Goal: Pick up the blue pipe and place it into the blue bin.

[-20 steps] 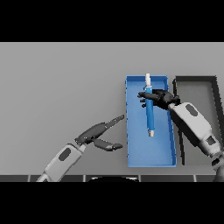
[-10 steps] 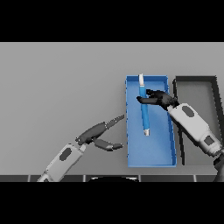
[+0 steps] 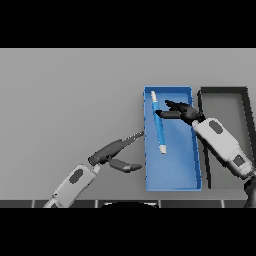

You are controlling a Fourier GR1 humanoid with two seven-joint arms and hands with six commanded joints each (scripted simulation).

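Nearest us, the left hand (image 3: 112, 155) is hovering over the grey table (image 3: 70, 100), fingers stretching straight toward the blue bin (image 3: 172, 180) with the thumb splaying out below, gripping nothing and sitting just beside the bin's left wall. Further up, the blue pipe (image 3: 159, 125) is lying inside the bin, running lengthwise along its left half, white tip pointing away from us. The right hand (image 3: 181, 111) is reaching in over the bin's upper right, fingers spreading loose and open, one fingertip close against the pipe's side without clasping it. A dark bin (image 3: 222, 92) is sitting immediately right of the blue one
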